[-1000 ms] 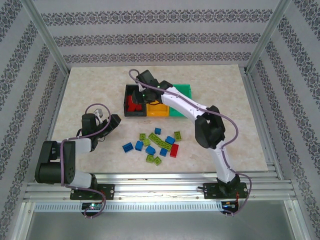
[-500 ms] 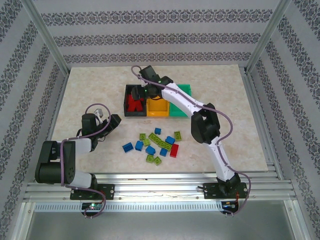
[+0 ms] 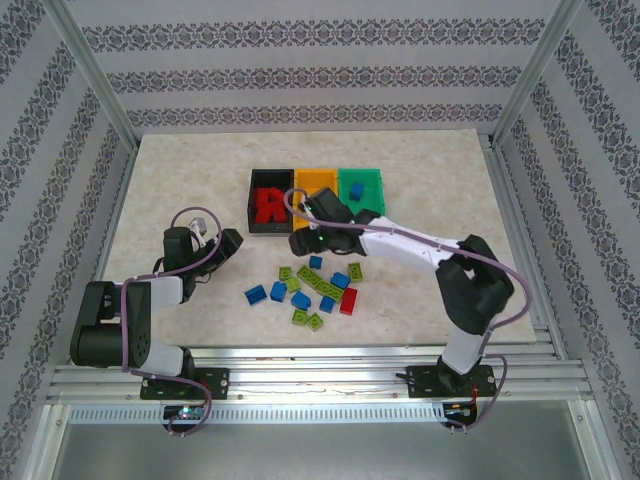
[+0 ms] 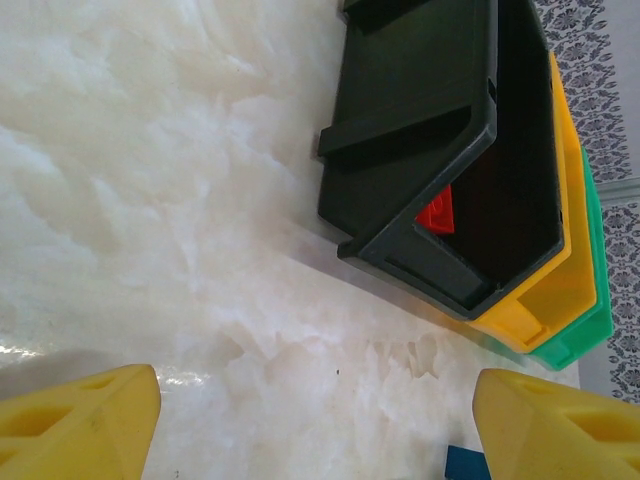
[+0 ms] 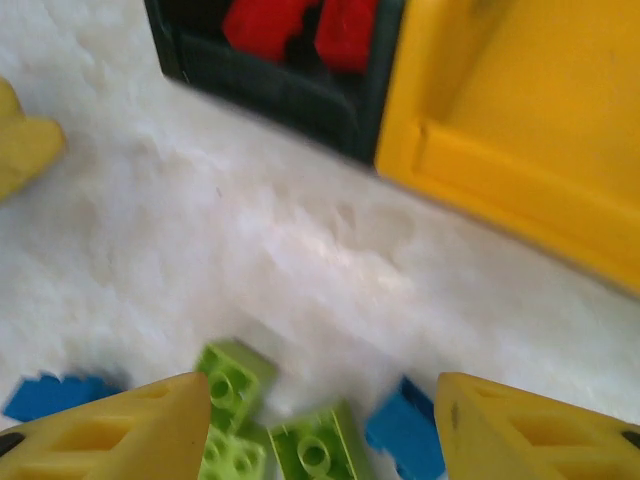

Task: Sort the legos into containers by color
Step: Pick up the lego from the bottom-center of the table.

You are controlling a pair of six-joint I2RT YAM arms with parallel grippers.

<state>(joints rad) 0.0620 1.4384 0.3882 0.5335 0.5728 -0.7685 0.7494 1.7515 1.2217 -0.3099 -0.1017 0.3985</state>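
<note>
The loose legos lie in the lower centre. The red bricks sit in the black bin above them, sorted by colour. The right gripper, fingers apart and empty, hangs between bin and pile, probably to take the next brick. One second ago it was over the black bin. The left gripper waits at the left, fingers apart.

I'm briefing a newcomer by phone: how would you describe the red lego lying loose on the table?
Find the row of three containers on the marble table; on their near side lies a loose pile of legos. The red lego sits at the pile's near right corner, the only red one among blue and lime-green ones.
</note>
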